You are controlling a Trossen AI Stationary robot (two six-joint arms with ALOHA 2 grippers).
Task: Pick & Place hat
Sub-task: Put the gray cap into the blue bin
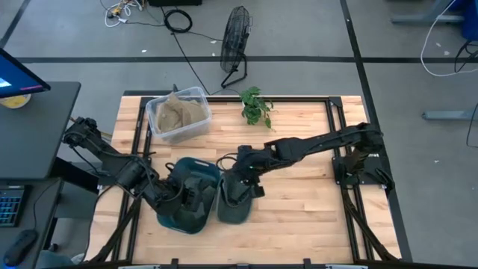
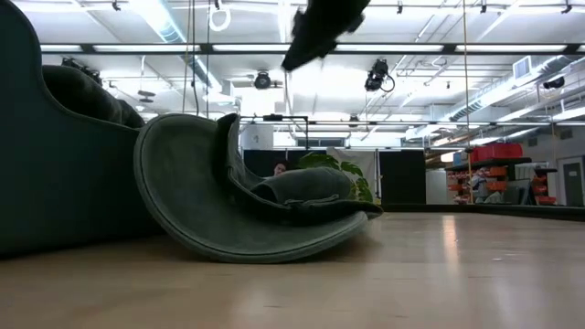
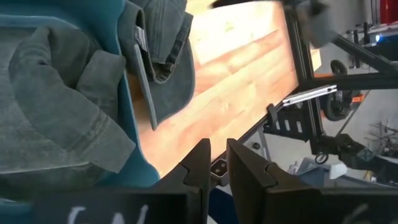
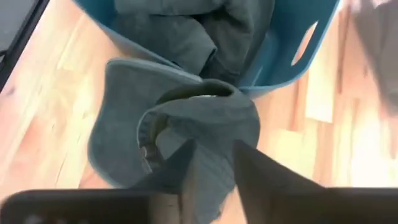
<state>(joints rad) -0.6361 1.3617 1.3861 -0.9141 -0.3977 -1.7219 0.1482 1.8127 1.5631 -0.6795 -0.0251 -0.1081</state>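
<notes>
A dark green hat lies on the table with its brim on the wood, leaning against the teal bin. The bin holds more grey-green hats. My right gripper hangs open above the hat's crown, clear of it; in the low view it shows well above the hat. My left gripper is shut over the bin, its fingers touching nothing that I can see.
A clear tub with tan cloth and a small green plant stand near the table's far edge. Dark frame rails run along the sides. Bare wood lies right of the hat.
</notes>
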